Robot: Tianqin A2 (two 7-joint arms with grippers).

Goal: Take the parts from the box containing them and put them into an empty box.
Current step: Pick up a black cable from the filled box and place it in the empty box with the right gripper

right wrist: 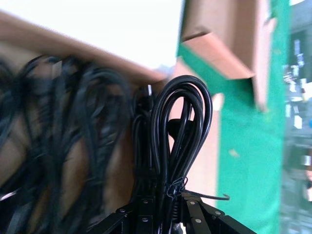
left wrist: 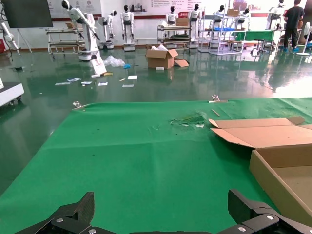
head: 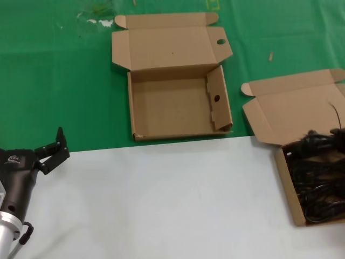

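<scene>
Two cardboard boxes are lying open, only the empty one fully on the green mat (head: pixel 64 81). Taking the empty box (head: pixel 178 110) as landmark: the box containing them (head: pixel 285 116) is sitting to its right, holding the parts (head: pixel 318 178). Right gripper (right wrist: pixel 163 214) is clamping one cord bundle (right wrist: pixel 178 141) above that heap — fingers closed on it. Left gripper (head: pixel 51 151) is waiting near-left of the landmark, fingers spread apart — holding nothing.

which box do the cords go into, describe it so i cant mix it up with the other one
On the green mat, just past its border with the pale table surface, an open, shallow cardboard box lies near the middle of the head view: the empty box. Unlike the box containing them at the right edge, it holds nothing and has round holes punched in its lid flap and side wall.
</scene>
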